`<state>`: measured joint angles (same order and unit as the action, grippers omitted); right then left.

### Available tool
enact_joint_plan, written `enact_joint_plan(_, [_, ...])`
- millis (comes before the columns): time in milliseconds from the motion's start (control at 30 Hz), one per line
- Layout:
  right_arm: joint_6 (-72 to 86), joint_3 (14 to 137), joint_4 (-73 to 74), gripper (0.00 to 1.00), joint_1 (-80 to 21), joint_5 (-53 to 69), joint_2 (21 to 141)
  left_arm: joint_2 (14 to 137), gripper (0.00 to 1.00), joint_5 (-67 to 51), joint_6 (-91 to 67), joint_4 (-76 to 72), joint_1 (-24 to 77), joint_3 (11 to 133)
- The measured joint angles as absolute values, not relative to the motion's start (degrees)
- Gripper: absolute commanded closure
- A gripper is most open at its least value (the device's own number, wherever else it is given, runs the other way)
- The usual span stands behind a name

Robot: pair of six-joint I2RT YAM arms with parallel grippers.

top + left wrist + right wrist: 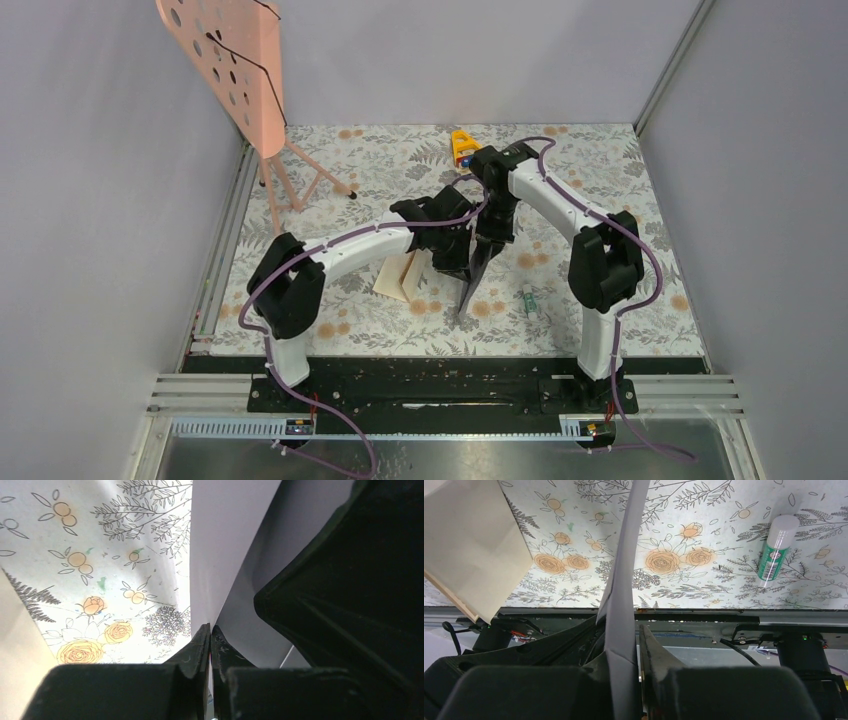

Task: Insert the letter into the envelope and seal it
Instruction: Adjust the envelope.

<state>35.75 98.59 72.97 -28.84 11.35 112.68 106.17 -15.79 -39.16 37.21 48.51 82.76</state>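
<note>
A folded tan sheet [400,276] stands on the flowered counter [600,180], partly hidden by the left arm. Just right of it, the left gripper [210,630] is clenched on the grey-lilac envelope [220,555], which is held on edge with its inside hidden. The envelope also passes through the right gripper [621,627], but whether that one pinches it is unclear. A green-and-white tube [775,550] lies farther right.

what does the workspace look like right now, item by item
surface: floral tablecloth, flat
job's things: envelope held on edge between both claws; tan folded letter on the table to its left
clutter: glue stick; yellow object at the far edge
claws: left claw shut on the envelope; right claw around it, grip unclear
cables: purple cables run along both arms
surroundings: pink perforated board on a stand; grey walls
</note>
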Motion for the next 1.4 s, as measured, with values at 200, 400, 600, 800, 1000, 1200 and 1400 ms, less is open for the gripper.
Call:
enact_joint_plan(200, [35.59, 100.18, 74.00, 0.69, -29.78, 8.84, 112.66, 105.21, 1.00, -13.32, -39.05, 37.71, 48.56, 82.91])
enact_joint_plan(400, [34.35, 99.83, 73.49, 0.46, -30.00, 7.53, 112.12, 105.14, 1.00, -13.06, -38.61, 38.09, 48.56, 82.91])
enact_joint_plan(600, [34.57, 97.89, 71.59, 0.51, -30.06, 7.66, 109.67, 104.31, 1.00, -12.93, -38.22, 37.95, 48.60, 82.89])
enact_joint_plan(800, [35.55, 96.23, 69.60, 0.52, -30.22, 8.10, 107.98, 104.18, 1.00, -11.62, -38.30, 38.13, 48.58, 82.91])
enact_joint_plan(1000, [37.26, 93.73, 67.79, 0.53, -30.55, 8.67, 104.25, 104.18, 1.00, -9.65, -38.94, 39.27, 48.60, 83.20])
enact_joint_plan(1200, [39.38, 91.39, 64.93, 0.72, -31.35, 11.51, 100.07, 104.18, 1.00, -8.34, -39.29, 39.57, 48.58, 83.66])
enact_joint_plan(1400, [41.50, 88.58, 60.93, 0.78, -31.79, 13.69, 99.13, 104.18, 1.00, -8.27, -39.29, 40.23, 48.58, 83.66])
